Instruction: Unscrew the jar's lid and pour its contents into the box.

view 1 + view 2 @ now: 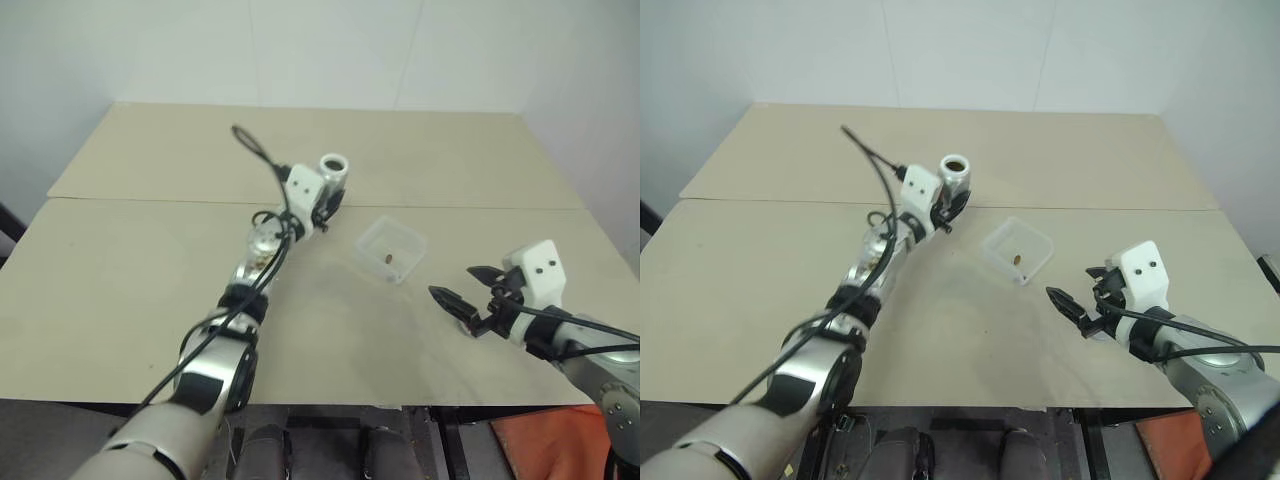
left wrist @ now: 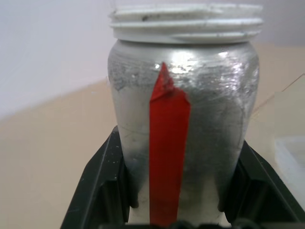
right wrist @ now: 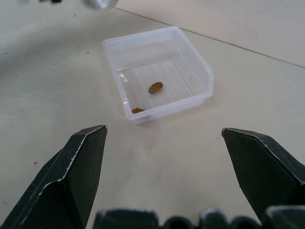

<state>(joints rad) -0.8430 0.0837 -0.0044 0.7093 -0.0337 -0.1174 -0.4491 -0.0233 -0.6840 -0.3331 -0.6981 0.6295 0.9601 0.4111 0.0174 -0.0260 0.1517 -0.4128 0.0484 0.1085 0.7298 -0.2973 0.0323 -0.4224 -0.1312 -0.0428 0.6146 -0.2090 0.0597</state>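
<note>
Jar (image 2: 183, 119) upright in the left gripper (image 1: 328, 205), squeezed tight between two black fingers, mouth open on top, lid off. Sits up and to the left of the box (image 3: 190, 62), close by. Right gripper (image 1: 468, 292) nearer the box, fingers spread wide, holding nothing. Jar round, shiny grey, scratchy, red strip down the side, white ridged rim. Box clear, thin, soft-cornered, flat on the table (image 1: 130, 270), with small brown bits (image 3: 156, 87) inside. Likely job done; next, set jar down.
</note>
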